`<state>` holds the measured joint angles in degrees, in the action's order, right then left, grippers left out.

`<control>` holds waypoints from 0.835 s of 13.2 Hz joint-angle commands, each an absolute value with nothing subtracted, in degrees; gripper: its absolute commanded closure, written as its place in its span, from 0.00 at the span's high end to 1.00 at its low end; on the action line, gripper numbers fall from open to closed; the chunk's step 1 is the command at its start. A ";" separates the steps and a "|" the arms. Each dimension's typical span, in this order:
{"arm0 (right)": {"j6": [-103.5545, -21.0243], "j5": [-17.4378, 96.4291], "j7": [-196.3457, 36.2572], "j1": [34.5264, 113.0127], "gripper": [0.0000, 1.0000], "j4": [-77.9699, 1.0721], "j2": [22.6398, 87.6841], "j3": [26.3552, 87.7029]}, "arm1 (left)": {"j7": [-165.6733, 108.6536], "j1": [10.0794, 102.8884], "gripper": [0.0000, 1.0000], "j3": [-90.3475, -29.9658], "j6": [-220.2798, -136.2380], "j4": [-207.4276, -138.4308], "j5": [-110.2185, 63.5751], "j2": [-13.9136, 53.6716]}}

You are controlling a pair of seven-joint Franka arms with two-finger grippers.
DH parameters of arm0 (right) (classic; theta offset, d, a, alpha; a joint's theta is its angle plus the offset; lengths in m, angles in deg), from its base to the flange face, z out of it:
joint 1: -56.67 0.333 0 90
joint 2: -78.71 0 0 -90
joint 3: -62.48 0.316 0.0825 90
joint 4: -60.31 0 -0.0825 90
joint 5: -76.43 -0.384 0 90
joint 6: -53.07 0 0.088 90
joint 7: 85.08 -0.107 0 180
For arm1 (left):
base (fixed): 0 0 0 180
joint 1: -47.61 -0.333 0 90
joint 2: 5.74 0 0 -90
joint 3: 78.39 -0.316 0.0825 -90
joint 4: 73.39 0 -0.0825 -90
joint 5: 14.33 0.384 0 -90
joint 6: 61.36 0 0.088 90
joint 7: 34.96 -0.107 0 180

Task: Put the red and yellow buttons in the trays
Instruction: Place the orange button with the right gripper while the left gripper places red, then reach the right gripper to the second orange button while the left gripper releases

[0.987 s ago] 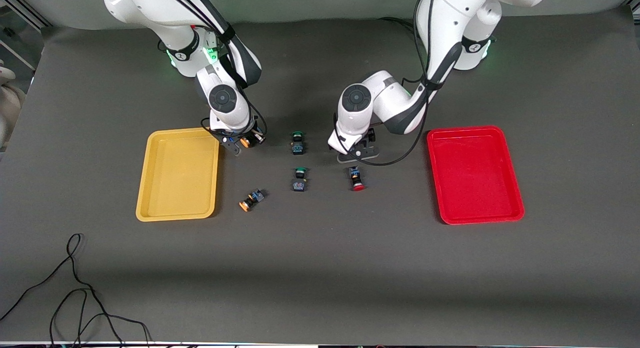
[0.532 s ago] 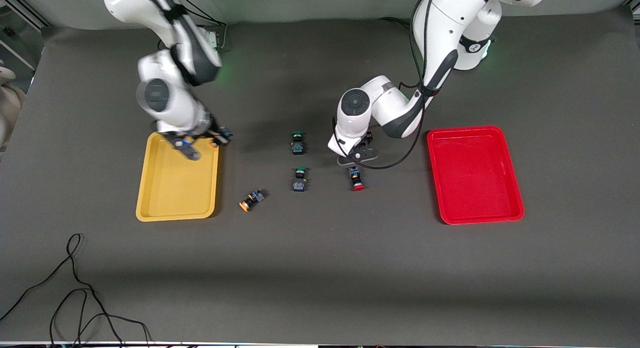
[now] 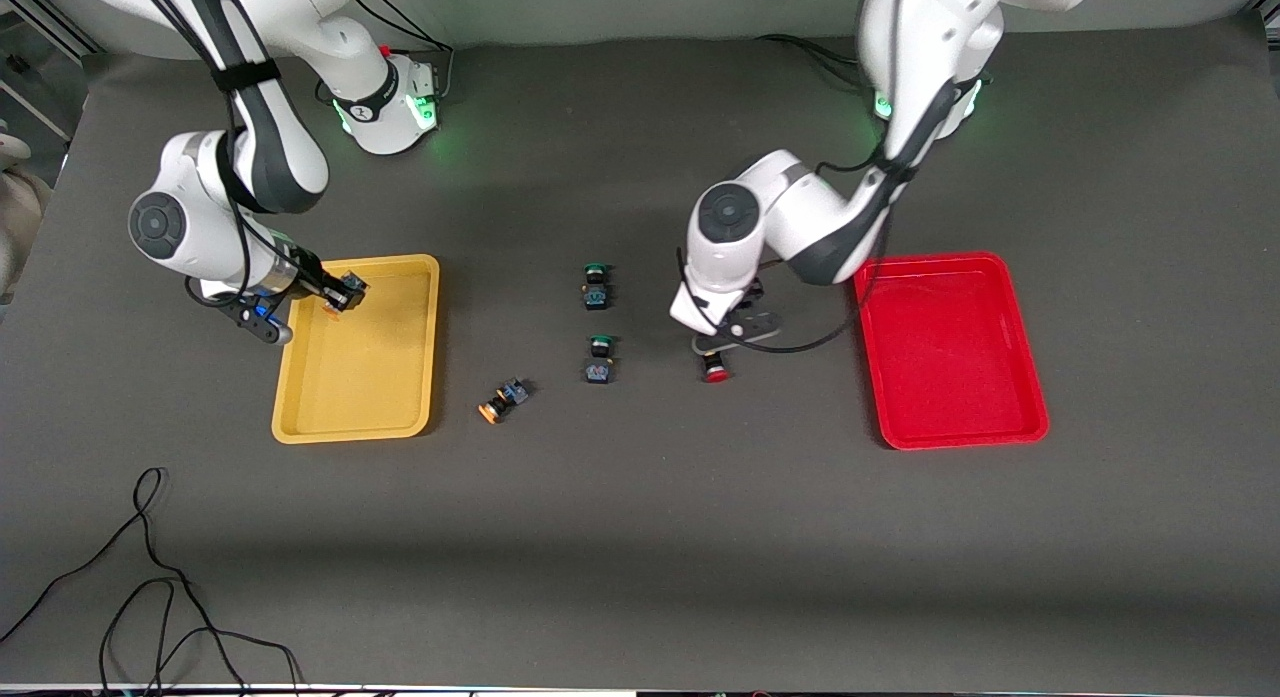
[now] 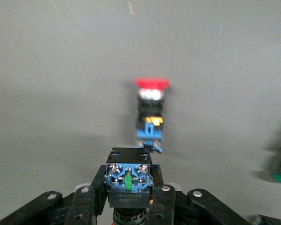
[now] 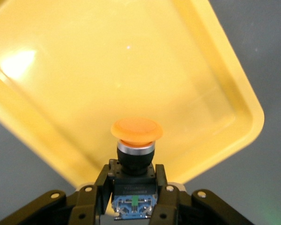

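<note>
with your right gripper [image 5: 133, 197] clamped on the yellow button [image 5: 136, 140] over the yellow tray [image 3: 400, 417], lower toward its middle before letting go, while your left gripper [image 4: 129, 199], clamped on a red button [image 4: 129, 177], sits at 12 o'clock of the other red button [image 3: 715, 369] on the counter [image 3: 640, 537].

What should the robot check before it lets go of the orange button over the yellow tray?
1. Right end effector grips the orange button: ok.
2. Orange button is over the yellow tray: ok.
3. Bare tray floor beneath it: ok.
4. Left end effector grips the held switch: ok; its cap colour: cannot tell.
5. Left end effector is over the red tray: not ok, it is over the red button lying on the table.
6. Second orange button in a tray: not ok, it lies on the table beside the yellow tray.
</note>
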<state>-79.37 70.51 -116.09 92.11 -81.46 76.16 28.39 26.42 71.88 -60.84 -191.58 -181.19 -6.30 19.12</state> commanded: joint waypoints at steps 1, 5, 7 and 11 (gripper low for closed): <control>-85.26 69.93 -114.96 92.97 0.17 -81.72 69.94 28.73 | 15.28 65.14 0.00 -59.85 -184.17 -183.69 -11.24 9.75; -87.91 69.84 -114.87 92.97 0.42 -81.72 66.15 28.73 | -5.20 52.21 0.00 -60.20 -175.19 -185.27 -14.42 5.60; -87.65 69.58 -115.05 92.97 1.00 -81.63 66.41 28.82 | -15.75 45.36 0.00 -60.29 -176.92 -188.34 -13.63 6.20; -83.19 67.38 -116.09 93.15 1.00 -78.84 69.13 29.08 | -19.32 40.76 0.00 -60.55 -199.03 -198.18 -9.15 12.60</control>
